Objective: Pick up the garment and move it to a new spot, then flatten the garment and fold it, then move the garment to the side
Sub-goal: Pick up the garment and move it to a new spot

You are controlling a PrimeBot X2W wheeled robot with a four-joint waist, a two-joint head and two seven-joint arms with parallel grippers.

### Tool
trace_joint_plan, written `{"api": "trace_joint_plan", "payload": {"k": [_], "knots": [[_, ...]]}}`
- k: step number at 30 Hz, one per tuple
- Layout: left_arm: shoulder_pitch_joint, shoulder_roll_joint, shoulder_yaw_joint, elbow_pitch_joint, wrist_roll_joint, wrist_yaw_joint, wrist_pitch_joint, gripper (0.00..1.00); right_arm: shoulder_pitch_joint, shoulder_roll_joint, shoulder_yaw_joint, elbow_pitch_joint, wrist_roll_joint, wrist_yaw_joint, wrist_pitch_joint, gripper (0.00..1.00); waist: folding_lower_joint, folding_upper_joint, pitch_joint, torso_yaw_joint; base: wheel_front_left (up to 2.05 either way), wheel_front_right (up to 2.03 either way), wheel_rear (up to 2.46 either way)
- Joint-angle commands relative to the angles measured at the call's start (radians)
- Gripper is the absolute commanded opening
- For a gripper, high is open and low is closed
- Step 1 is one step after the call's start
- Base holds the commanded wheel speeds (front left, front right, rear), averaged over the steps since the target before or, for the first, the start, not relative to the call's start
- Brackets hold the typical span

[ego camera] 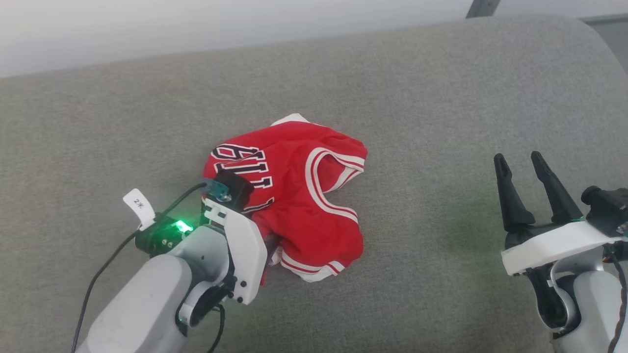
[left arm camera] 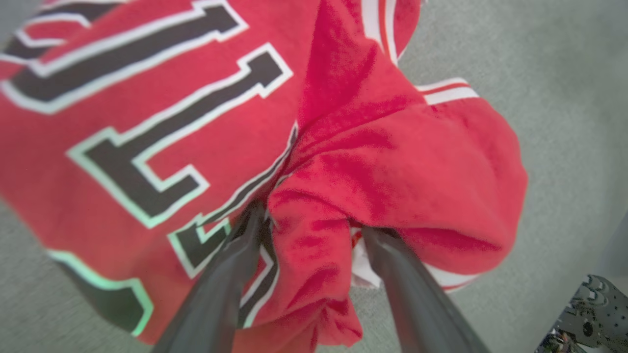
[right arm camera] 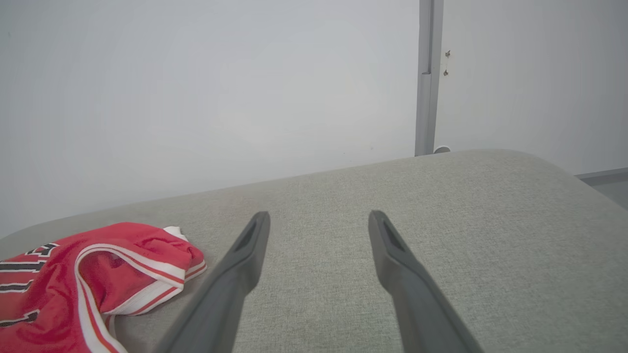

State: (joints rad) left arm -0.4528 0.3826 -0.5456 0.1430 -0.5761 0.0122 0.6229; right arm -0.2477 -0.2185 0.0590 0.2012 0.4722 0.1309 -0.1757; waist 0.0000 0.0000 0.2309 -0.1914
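Grey cushion (ego camera: 441,98): garment (ego camera: 304,196) bunched right at left end effector (left arm camera: 314,223), spread wide astride a fold; right end effector (ego camera: 517,157), wide, well apart.

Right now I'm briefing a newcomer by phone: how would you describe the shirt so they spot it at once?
Start at the wide grey cushion. Near its middle, bunched around the tips of the left claw, lies a crumpled shirt. It is bright red with red-and-white striped trim and dark white-edged letters, unlike the plain grey around it.
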Motion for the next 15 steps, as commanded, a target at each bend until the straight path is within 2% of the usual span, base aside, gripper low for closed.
{"api": "trace_joint_plan", "payload": {"k": [1,7,15], "knots": [[-0.008,0.0,0.01,-0.001,-0.012,-0.005,-0.021,1.0,0.001,-0.004,-0.001,0.004,0.004,0.0,-0.001,1.0,0.0,0.0,-0.013,0.012,0.0,0.0,0.0],[0.026,0.024,0.052,-0.034,-0.014,-0.01,-0.127,1.0,0.023,-0.013,-0.014,0.003,0.0,0.0,0.007,1.0,0.0,0.0,-0.063,0.051,0.0,0.0,0.0],[0.117,0.073,0.154,-0.074,-0.006,0.012,-0.344,1.0,0.071,-0.013,-0.043,-0.004,-0.01,0.0,0.023,1.0,0.0,0.0,-0.138,0.105,0.0,0.0,0.0]]}}
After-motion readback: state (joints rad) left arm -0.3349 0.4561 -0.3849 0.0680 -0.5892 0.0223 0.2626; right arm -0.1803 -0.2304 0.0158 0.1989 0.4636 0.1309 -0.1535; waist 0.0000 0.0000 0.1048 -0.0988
